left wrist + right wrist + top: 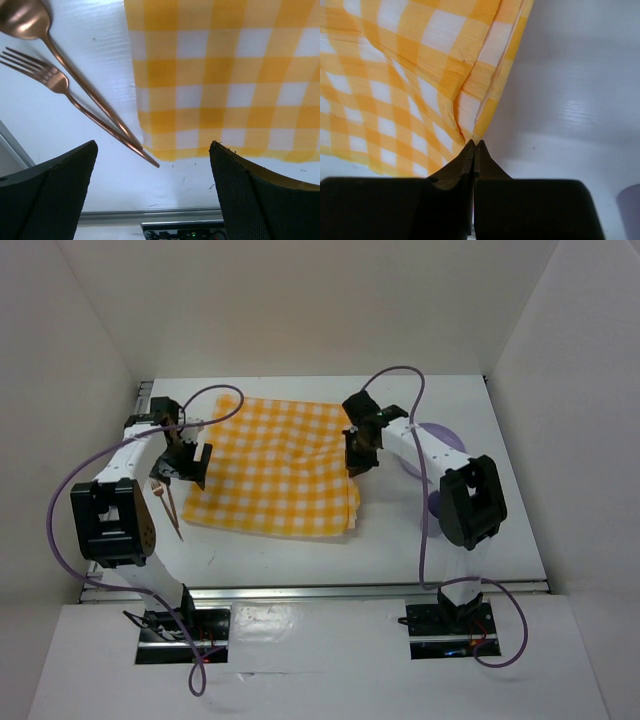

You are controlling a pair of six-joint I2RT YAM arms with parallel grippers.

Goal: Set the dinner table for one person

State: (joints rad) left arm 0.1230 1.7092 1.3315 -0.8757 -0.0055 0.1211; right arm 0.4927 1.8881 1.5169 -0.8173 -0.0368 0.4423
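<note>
The right gripper [475,146] has its fingers pressed together, pinching the right edge of the checked cloth [280,465], which puckers at the tips. The left gripper [153,150] hangs spread wide, holding nothing, over the handle ends of a copper fork [55,80] and spoon [22,17] beside the cloth's left edge. The white dinner table [300,560] fills the middle of the top view, the cloth at its centre.

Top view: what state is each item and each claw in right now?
checked cloth, spread out, rumpled, right edge pinched
right claw, shut on checked cloth's edge
left claw, open, empty
fork, lying flat left of cloth
spoon, lying flat beside fork
purple dish, mostly hidden, state unclear
</note>
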